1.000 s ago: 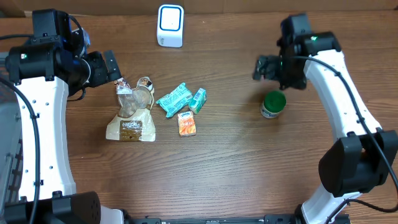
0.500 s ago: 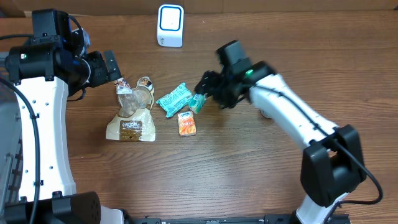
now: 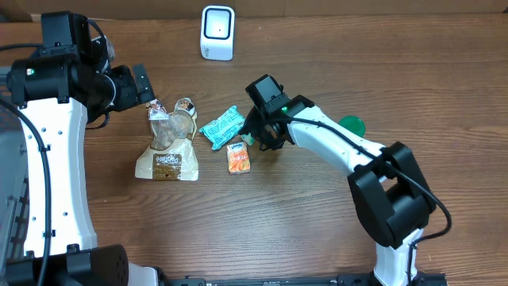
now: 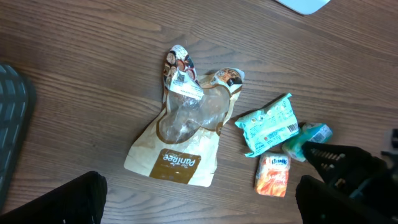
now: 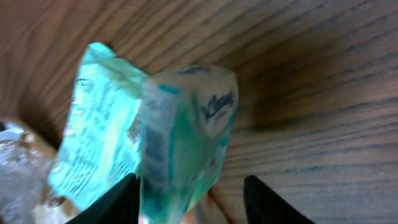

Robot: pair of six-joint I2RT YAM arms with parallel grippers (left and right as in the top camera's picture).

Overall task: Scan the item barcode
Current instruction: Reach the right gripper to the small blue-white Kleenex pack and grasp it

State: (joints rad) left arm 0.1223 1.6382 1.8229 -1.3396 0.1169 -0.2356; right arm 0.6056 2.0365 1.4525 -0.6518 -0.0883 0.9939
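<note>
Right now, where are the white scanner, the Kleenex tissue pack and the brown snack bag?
white scanner [image 3: 217, 32], overhead view, centre of its front face.
Kleenex tissue pack [image 5: 186, 124], right wrist view, middle of its clear wrapper.
brown snack bag [image 4: 176, 160], left wrist view, on its printed brown label.

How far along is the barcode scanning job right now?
Done: only the approach; nothing is at the white scanner, which stands apart at the back. In hand: the right gripper straddles the teal tissue pack, jaws not visibly clamped. Left: grip it, lift it, show its barcode to the scanner.
</note>
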